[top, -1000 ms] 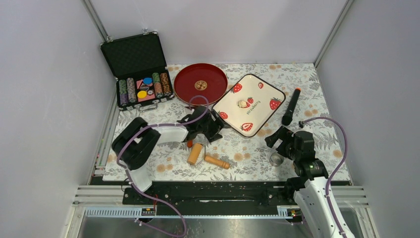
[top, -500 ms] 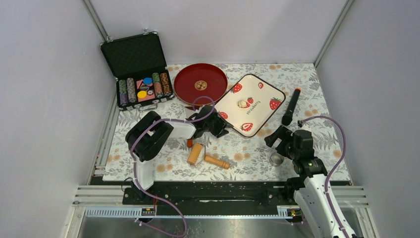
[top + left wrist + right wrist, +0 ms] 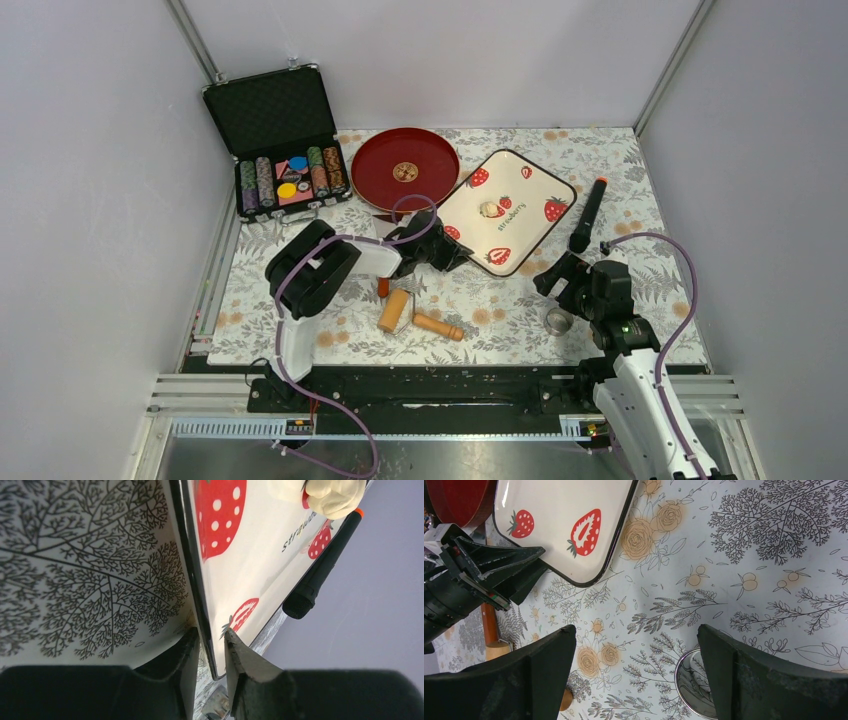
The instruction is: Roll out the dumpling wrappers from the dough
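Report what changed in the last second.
The left claw slid right to the strawberry tray and narrowed around its near rim; a firm grip is not certain. The right claw stayed open near the metal ring; dough, roller and tray did not move.

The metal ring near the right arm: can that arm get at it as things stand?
Probably yes: the right pincer stands open close above the metal ring, and nothing lies between them.

"strawberry" printed on tray (image 3: 525,232), near its ctr
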Action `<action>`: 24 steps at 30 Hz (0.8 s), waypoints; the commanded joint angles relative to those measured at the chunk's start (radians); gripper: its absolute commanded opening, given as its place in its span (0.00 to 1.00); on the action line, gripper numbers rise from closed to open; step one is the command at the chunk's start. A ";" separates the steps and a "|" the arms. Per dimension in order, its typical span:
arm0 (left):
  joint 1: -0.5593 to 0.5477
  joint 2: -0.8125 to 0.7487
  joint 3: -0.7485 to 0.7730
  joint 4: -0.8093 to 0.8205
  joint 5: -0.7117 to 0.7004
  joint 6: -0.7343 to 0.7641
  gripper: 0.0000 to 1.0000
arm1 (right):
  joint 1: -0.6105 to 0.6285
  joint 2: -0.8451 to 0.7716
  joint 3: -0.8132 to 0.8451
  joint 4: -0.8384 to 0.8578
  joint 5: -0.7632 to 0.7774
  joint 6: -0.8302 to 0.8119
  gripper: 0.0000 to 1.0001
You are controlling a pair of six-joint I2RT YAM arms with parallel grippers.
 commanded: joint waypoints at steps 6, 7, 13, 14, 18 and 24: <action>0.028 0.016 -0.006 -0.058 -0.033 -0.005 0.01 | 0.003 0.011 0.011 0.025 -0.016 -0.020 0.99; 0.031 0.009 -0.016 -0.059 -0.029 -0.010 0.00 | 0.003 0.009 0.015 0.025 -0.018 -0.022 0.99; 0.042 -0.058 -0.107 -0.026 -0.020 -0.035 0.00 | 0.003 -0.027 0.051 -0.006 -0.029 -0.044 0.99; 0.042 -0.069 -0.113 -0.033 -0.019 -0.026 0.00 | 0.004 -0.033 0.060 -0.015 -0.028 -0.047 0.99; 0.034 -0.117 -0.141 -0.053 -0.014 -0.008 0.00 | 0.003 -0.036 0.136 -0.082 -0.015 -0.060 0.99; 0.027 -0.186 -0.215 -0.049 -0.019 -0.010 0.00 | 0.003 -0.002 0.267 -0.161 -0.009 -0.068 0.99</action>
